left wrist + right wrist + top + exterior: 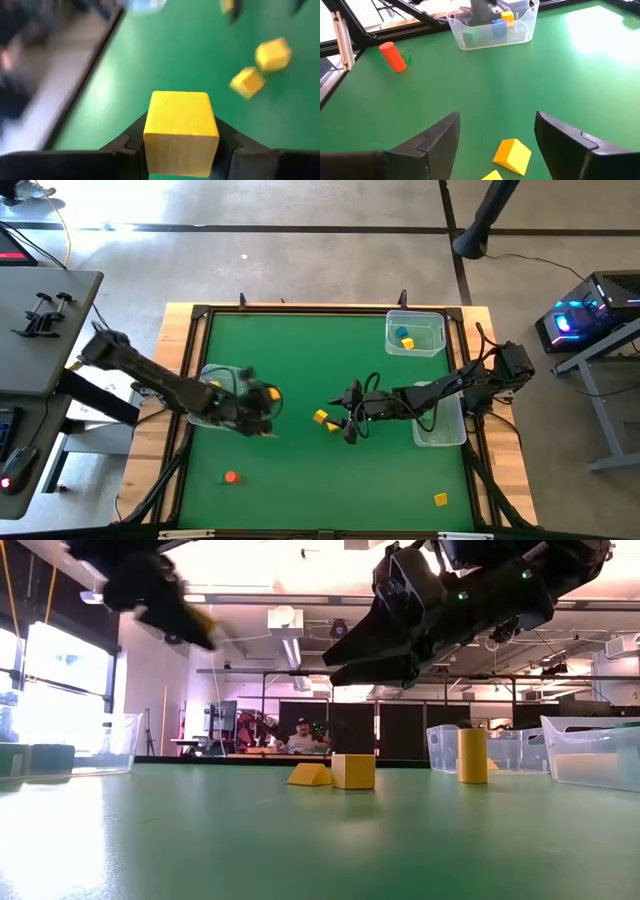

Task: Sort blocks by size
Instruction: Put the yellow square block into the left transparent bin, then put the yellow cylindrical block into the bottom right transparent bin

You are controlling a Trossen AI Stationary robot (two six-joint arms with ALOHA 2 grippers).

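My left gripper is shut on a yellow cube, at the right end of a clear bin at the table's left. My right gripper is open and empty. It hangs above a yellow wedge and another yellow block at mid-table, both resting on the green mat. The low view shows them as a wedge and a cube. An orange-red cylinder with a green piece beside it lies near the front left. A yellow block stands near the front right. My left gripper pinches the yellow cube between its two fingers, one on each of two opposite side faces. The cube sits square in the hold. It is lifted clear of the table.
The left bin holds green, blue and yellow blocks. A clear bin at the far right holds a blue and a yellow block. Another clear bin lies under my right arm. A raised frame rims the mat.
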